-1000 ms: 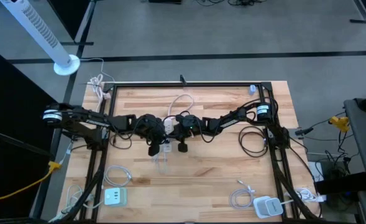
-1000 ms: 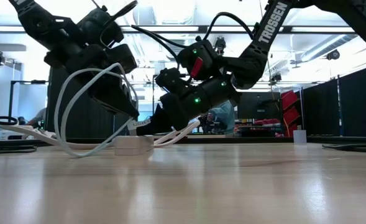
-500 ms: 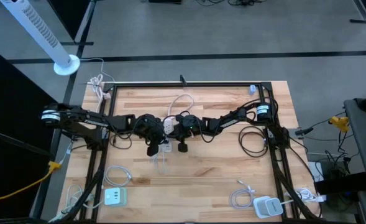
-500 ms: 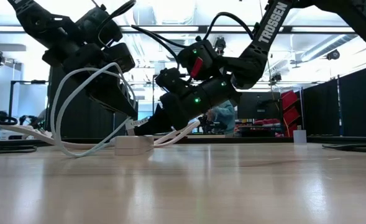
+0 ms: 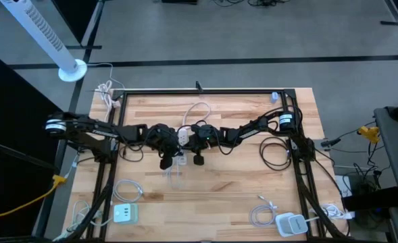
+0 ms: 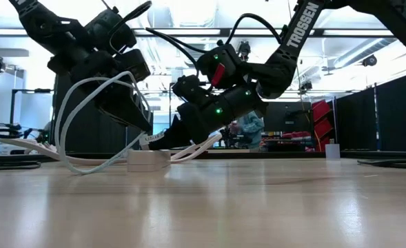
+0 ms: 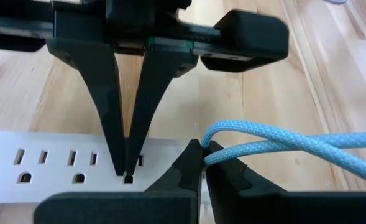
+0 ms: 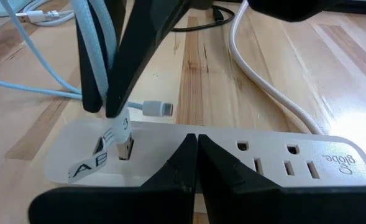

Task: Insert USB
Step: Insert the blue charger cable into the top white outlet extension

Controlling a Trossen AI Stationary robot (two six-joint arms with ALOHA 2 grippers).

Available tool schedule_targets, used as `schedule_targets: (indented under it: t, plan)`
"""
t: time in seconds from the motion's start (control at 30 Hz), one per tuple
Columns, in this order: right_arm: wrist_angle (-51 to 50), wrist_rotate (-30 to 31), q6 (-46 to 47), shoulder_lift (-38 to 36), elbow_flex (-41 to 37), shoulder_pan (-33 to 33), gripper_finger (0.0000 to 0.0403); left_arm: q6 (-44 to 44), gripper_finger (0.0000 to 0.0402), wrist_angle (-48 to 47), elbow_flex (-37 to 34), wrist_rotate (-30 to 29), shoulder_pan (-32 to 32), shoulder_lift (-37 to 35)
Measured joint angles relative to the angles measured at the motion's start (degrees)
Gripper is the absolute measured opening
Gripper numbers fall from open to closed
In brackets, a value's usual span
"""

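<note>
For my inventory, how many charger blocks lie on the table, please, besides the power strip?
2: one charger block in the high view's lower-left corner, another in the lower-right; others may be hidden.

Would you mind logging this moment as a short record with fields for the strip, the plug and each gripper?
power strip: white, flat on the wooden table, between both arms
USB plug: tagged, at the strip's USB port, not clearly seated
left gripper: shut on the USB plug, light blue cable trailing from it
right gripper: shut, tips pressing on the strip by the outlets
spare connector: lying loose on the table left of the strip
</note>
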Motion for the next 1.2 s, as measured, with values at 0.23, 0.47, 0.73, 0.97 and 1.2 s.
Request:
schedule_targets:
  t: [0.23,0.47,0.73,0.97,1.2]
  plan:
    - [0.0,0.0,0.0,0.0,0.0,0.0,0.0000,1.0,0.0000,1.0,0.0,-1.2,0.0,0.8]
    - [0.0,0.0,0.0,0.0,0.0,0.0,0.0000,2.5,0.0000,1.1,0.1,-2.9,0.0,0.8]
    - [0.0,0.0,0.0,0.0,0.0,0.0,0.0000,2.6,0.0000,1.6,0.0,-2.9,0.1,0.8]
    - [0.0,0.0,0.0,0.0,0.0,0.0,0.0000,2.8,0.0000,4.0,-0.8,-3.3,0.1,0.9]
    - [0.0,0.0,0.3,0.0,0.0,0.0,0.0000,1.3,0.0000,15.0,-6.4,-3.4,0.1,0.9]
